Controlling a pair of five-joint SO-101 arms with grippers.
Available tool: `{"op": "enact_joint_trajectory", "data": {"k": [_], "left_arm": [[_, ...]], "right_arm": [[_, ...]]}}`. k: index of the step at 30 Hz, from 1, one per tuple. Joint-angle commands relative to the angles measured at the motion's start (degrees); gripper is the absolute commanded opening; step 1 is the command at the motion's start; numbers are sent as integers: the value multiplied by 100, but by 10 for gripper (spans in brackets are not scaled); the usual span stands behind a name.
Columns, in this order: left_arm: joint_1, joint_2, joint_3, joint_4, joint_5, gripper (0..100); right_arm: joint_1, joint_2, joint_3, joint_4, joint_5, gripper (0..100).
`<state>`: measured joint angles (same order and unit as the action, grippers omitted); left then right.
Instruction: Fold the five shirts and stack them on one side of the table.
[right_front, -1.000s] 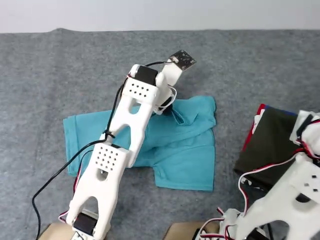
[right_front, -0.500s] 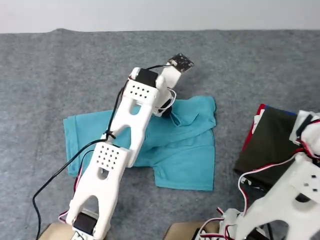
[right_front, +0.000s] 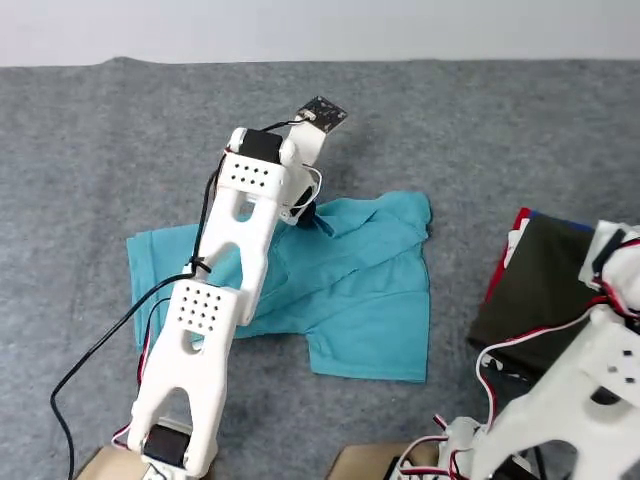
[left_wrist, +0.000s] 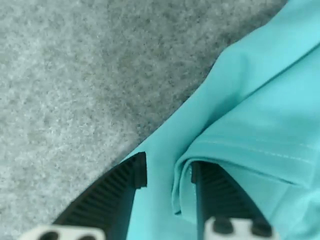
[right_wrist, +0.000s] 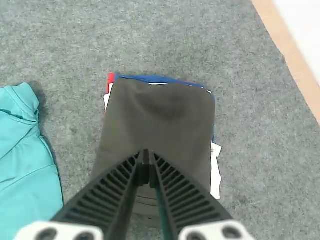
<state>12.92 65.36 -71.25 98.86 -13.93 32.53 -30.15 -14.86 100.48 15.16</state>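
straddling a fold of teal shirt (left_wrist: 260, 110), left claw (left_wrist: 167, 175), right claw (right_wrist: 146, 159) pressed together

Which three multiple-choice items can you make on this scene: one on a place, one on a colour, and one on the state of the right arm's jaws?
1. In the high view, where does the stack of folded shirts lie relative to the teal shirt?
A. to its right
B. to its left
C. on top of it

2. What colour is the top shirt of the stack?
A. yellow
B. white
C. dark grey-brown

3. How do the right arm's jaws stand?
A. wide open
B. shut, tips together
C. shut on a yellow cloth

Answers:
1 A: the high view shows the stack to the right of the teal shirt, with bare table between them.
2 C: the right wrist view shows a dark shirt over red, blue and white edges.
3 B: their tips meet above the dark shirt.
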Motion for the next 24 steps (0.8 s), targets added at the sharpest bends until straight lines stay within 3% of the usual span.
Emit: {"op": "enact_joint_trajectory", "data": {"k": [1,11,14,20,24], "left_arm": [[123,-105,-154,167,79,152],[1284,-105,4,158,79,101],[1108,-105,-4,18,79,101],[132,-53,-602,-97,97,101],[9,-53,-435,167,97,100]], "right_arm": [[13,-145,193,233,-62,9],[13,-163,369,233,-26,9],[13,-163,369,233,-18,9],[13,-119,369,224,-26,9],[-57,-110,378,224,-53,9]]}}
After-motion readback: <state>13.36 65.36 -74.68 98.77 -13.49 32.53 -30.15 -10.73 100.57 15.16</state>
